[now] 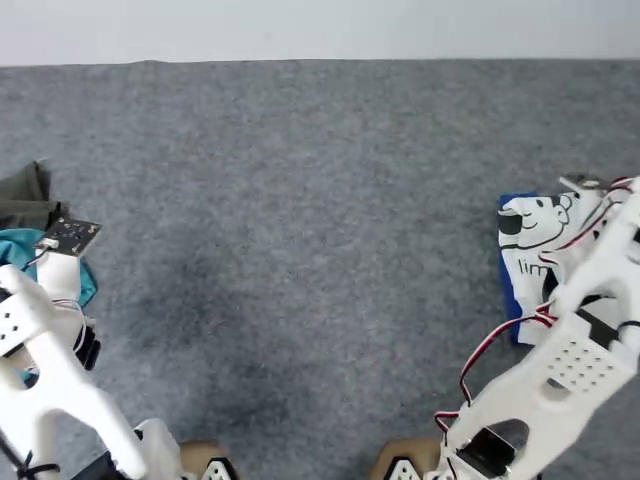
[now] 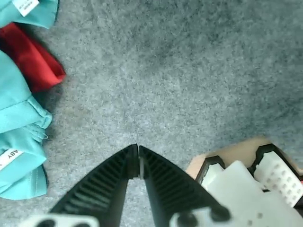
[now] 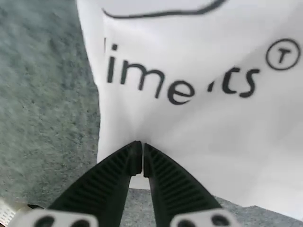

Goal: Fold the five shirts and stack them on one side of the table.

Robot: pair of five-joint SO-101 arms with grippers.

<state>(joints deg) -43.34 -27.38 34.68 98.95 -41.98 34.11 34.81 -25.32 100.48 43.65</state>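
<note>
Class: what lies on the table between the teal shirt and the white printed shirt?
Only bare grey mat lies between the teal shirt and the white printed shirt, as the high view shows.

The left gripper [image 2: 138, 152] points downward, its two black ribbed fingers [image 2: 106, 182] pressed together at the tips. The right gripper [image 3: 142, 150] is closed the same way, tips meeting. Seen from above, the white left arm [image 1: 50, 370] stands at the left side. The white right arm [image 1: 560, 375] leans out to the right, with red and black wires [image 1: 490, 345] looping along it.
</note>
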